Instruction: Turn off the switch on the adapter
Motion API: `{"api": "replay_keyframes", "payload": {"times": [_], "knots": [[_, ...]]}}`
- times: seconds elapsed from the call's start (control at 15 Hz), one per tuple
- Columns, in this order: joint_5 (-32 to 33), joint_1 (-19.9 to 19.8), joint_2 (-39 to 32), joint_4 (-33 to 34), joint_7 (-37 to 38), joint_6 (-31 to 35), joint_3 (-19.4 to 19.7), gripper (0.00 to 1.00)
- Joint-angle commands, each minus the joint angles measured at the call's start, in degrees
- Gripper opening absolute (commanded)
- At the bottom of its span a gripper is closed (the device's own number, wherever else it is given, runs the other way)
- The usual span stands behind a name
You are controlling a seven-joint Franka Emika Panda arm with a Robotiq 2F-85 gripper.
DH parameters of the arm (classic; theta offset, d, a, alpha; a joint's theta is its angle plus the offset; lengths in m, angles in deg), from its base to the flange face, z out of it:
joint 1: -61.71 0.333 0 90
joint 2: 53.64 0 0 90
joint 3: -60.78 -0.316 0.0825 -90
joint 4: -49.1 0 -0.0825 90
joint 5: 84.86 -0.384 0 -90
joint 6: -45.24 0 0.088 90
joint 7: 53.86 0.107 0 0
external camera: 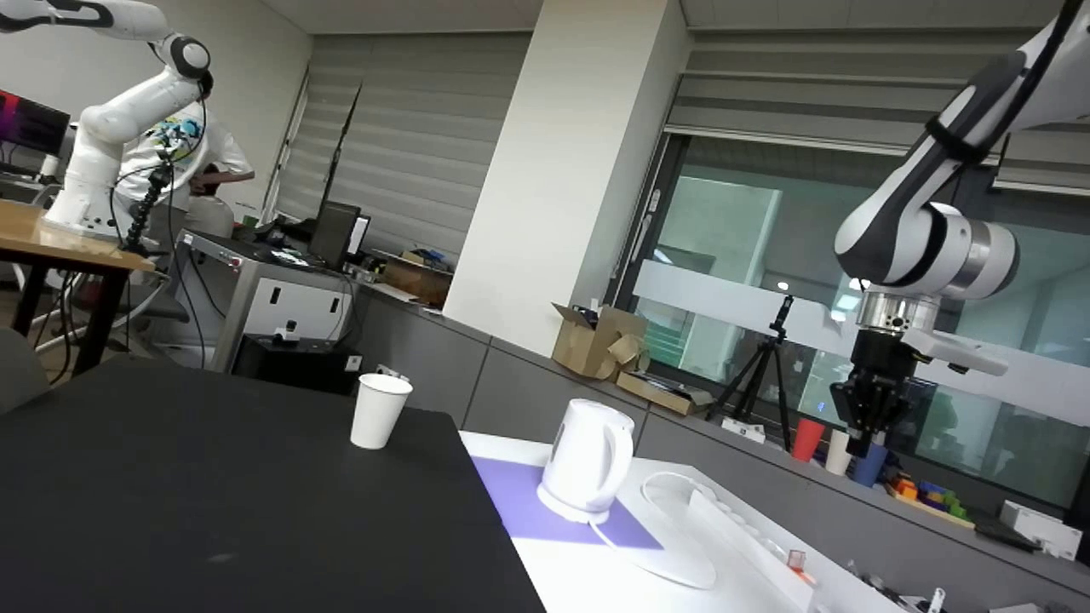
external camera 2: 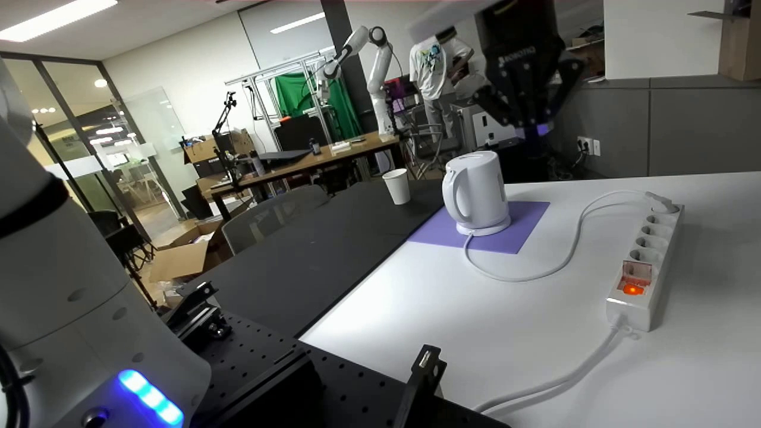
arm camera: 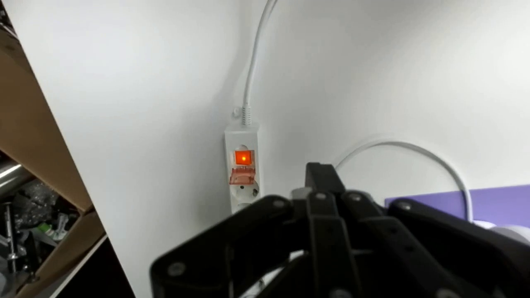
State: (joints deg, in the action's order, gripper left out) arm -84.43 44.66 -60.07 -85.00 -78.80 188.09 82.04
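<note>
The adapter is a long white power strip lying flat on the white table; it also shows in an exterior view and in the wrist view. Its switch glows orange near the cord end, also in an exterior view. A clear red cover is flipped back from the switch. My gripper has its fingertips together with nothing between them. It hangs in the air above the table, pointing down, in both exterior views. In the wrist view it hides the strip's far sockets.
A white electric kettle stands on a purple mat. Its cord loops across the table to a plug in the strip's far end. A white paper cup stands on the black table. The white table's edge lies left in the wrist view.
</note>
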Motion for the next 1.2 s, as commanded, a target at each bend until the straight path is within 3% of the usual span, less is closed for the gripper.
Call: {"api": "replay_keyframes", "payload": {"times": [0.0,0.53,0.6,0.67,1.13], "knots": [[-5.03,-4.86,-10.18,8.07,-4.38,-0.08,-1.79,0.0],[-7.69,-14.22,-24.32,20.61,-7.04,-0.74,-7.61,0.0],[-6.31,-13.62,-25.87,22.26,-3.54,-1.68,-6.68,0.0],[-6.06,-14.01,-22.29,17.49,-5.74,0.28,-7.61,0.0],[-5.8,-14.55,-25.63,20.91,-4.66,-0.03,-7.81,0.0]]}}
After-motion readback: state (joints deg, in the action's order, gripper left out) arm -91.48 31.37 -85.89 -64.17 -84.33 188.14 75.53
